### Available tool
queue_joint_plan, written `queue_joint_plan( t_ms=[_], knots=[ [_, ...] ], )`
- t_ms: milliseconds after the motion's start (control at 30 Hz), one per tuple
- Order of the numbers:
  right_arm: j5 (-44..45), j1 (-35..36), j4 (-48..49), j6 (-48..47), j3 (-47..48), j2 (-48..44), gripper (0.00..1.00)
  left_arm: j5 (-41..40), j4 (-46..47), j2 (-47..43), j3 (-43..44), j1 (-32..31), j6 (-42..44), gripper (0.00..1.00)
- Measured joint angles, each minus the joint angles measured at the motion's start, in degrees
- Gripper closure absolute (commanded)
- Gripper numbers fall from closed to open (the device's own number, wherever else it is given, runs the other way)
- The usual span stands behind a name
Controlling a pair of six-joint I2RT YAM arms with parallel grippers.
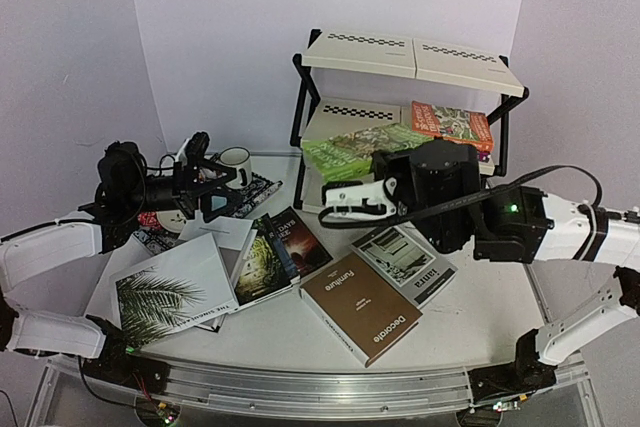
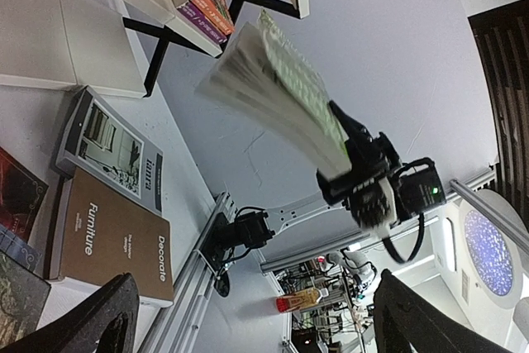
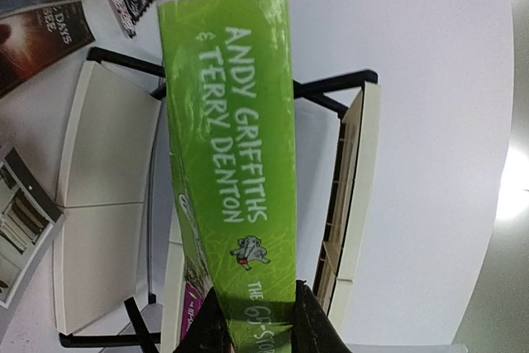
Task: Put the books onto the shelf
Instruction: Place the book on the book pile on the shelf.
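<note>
White table (image 1: 480,317) carries scattered books (image 1: 362,307), a mug (image 1: 236,160) and the shelf (image 1: 410,55)

On the shelf (image 1: 400,52) I find the top tier bare and the middle tier open on the left; an orange book (image 1: 452,122) fills its right end. The green book (image 1: 365,150) in my right end effector (image 3: 256,312) hangs before that opening. Loose books (image 1: 360,307) cover the bench (image 1: 480,317) left and centre; a mug (image 1: 236,162) stands near the shelf's left post.
</note>
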Motion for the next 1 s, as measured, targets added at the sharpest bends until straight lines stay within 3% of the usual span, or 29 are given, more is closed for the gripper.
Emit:
queue_joint_plan(
  t_ms=[367,1000],
  knots=[
    [1.34,-14.36,1.69,-0.20,7.44,2.74,1.00,-0.02,-1.35,-2.39,0.00,0.02,2.41,0.00],
    [-3.17,-27.99,6.33,-0.85,8.17,6.97,1.00,0.00,-3.06,-2.49,-0.04,0.02,4.30,0.00]
  ],
)
